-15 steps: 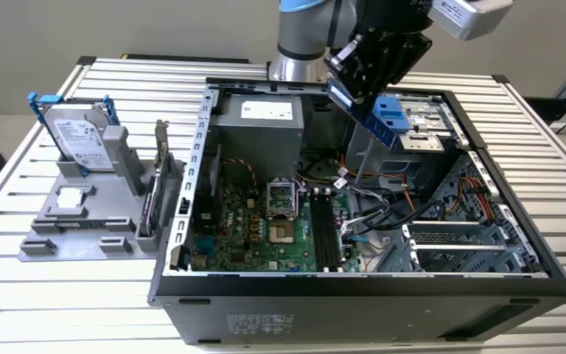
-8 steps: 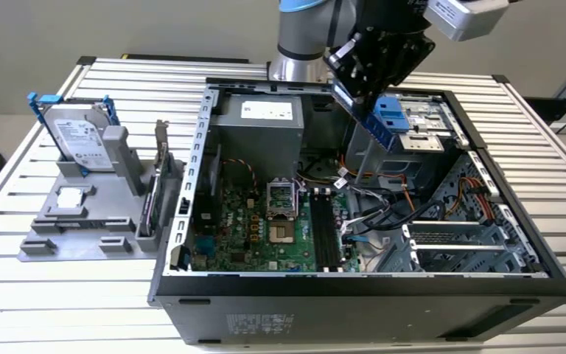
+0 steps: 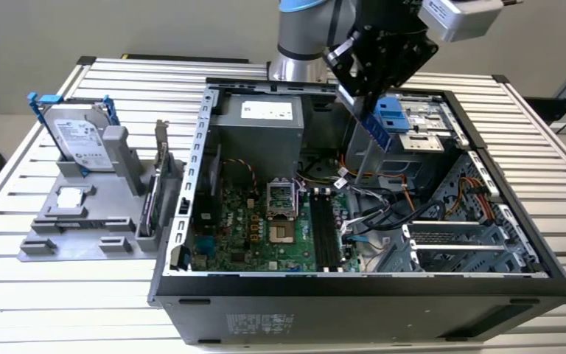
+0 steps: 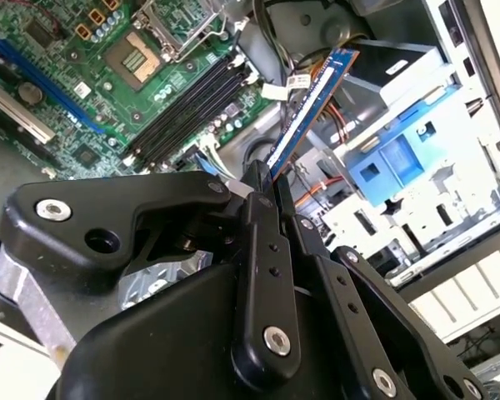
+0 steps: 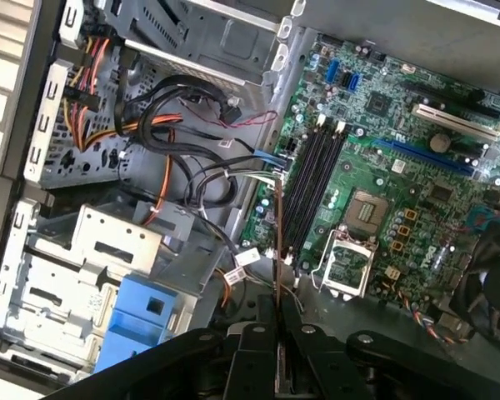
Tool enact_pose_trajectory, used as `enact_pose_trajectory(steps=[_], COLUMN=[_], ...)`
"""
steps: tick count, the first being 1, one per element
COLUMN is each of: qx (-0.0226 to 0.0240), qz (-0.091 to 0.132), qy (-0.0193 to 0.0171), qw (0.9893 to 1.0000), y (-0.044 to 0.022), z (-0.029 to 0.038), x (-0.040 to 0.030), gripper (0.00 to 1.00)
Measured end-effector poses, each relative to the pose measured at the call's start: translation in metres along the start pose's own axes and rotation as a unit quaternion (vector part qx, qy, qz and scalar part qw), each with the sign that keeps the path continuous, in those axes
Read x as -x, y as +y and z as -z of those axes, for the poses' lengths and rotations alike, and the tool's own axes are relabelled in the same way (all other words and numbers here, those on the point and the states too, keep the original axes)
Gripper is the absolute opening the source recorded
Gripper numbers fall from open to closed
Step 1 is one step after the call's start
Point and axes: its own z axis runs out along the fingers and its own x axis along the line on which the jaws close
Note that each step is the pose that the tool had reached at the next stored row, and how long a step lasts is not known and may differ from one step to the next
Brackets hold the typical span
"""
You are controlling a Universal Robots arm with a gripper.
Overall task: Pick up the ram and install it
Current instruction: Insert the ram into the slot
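Note:
My gripper [image 3: 364, 97] hangs over the open computer case [image 3: 362, 284], above its back right part in the exterior view, and is shut on the ram [image 3: 377, 131]. The ram [image 4: 312, 104] is a narrow stick with a bluish face, sticking out below the fingers and tilted. In the first wrist view the ram [image 5: 278, 242] appears edge-on as a thin line running out from the gripper [image 5: 277, 304]. The black memory slots [image 3: 323, 228] lie on the green motherboard [image 3: 253, 228] below, well apart from the stick. The same slots [image 4: 192, 104] [image 5: 312, 187] show in both wrist views.
A silver hard drive with blue rails [image 3: 77, 133] and an upright card [image 3: 160, 158] stand in a grey holder at the exterior view's left. Inside the case are a power supply [image 3: 263, 122], a blue drive bracket [image 3: 396, 114], loose cables [image 3: 382, 210] and the processor socket [image 3: 278, 195].

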Motion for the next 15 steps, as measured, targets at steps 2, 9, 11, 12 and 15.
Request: enact_pose_trajectory(steps=[2, 9, 11, 12, 15], qx=[0.0006, 0.0026, 0.0032, 0.0035, 0.0044], qz=[-0.011, -0.05, -0.061, -0.067, -0.083], qy=[0.0007, 0.0031, 0.0038, 0.0041, 0.0051], qw=[0.9999, 0.9987, 0.9981, 0.9978, 0.9965], y=[0.0, 0.0, 0.0, 0.0, 0.0], z=[0.0, 0.0, 0.0, 0.0, 0.0], x=[0.0, 0.0, 0.0, 0.0, 0.0], gripper=[0.0, 0.0, 0.0, 0.0, 0.0])
